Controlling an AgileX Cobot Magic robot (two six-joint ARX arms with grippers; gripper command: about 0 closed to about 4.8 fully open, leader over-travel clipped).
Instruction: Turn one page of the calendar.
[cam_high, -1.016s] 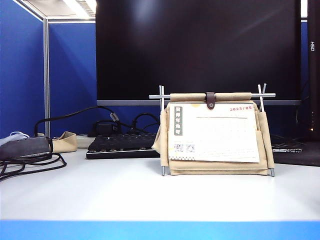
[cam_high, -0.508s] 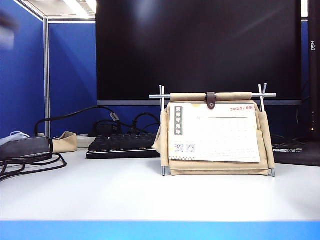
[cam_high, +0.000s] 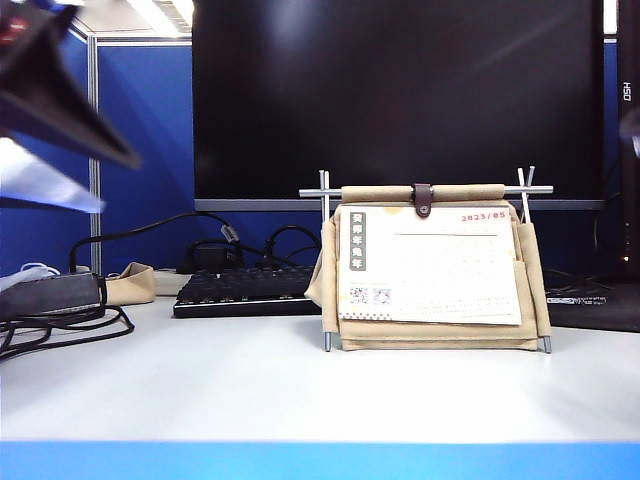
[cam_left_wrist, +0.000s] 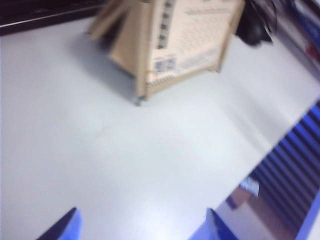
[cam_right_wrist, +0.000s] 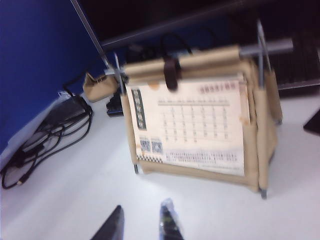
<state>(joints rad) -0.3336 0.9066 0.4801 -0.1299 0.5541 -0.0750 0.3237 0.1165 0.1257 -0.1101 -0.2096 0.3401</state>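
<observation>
Two grippers, neither touching anything. Left gripper (cam_left_wrist: 142, 225): the wrist view shows only two blue finger tips, set wide apart, with bare white table (cam_left_wrist: 125, 165) between them and nothing held. The frame is motion-blurred. In the exterior view it's a dark blurred wedge (cam_high: 60, 100) high at the upper left edge, well above the desk.

Right gripper (cam_right_wrist: 140, 222): two dark fingertips with a narrow gap between them, partly open, empty. The exterior view shows at most a faint blur at the right edge, too vague to call.

Calendar (cam_high: 430, 265) stands upright on the table in its beige fabric stand, with metal rods at the sides and across the top and a brown strap (cam_high: 422, 200) over the top roll. The white front sheet reads 2023/05 and has QR codes at the lower left. From the right gripper it sits ahead and close, front sheet facing the fingers (cam_right_wrist: 192, 125), clear table in between. From the left gripper it's well ahead and off to one side (cam_left_wrist: 170, 45), seen at an angle, well apart from the tips.

Behind the calendar: black monitor (cam_high: 400, 100) and black keyboard (cam_high: 245, 290). A cable bundle (cam_high: 60, 315) and a small beige pouch (cam_high: 128, 283) lie on the side below the left gripper.
</observation>
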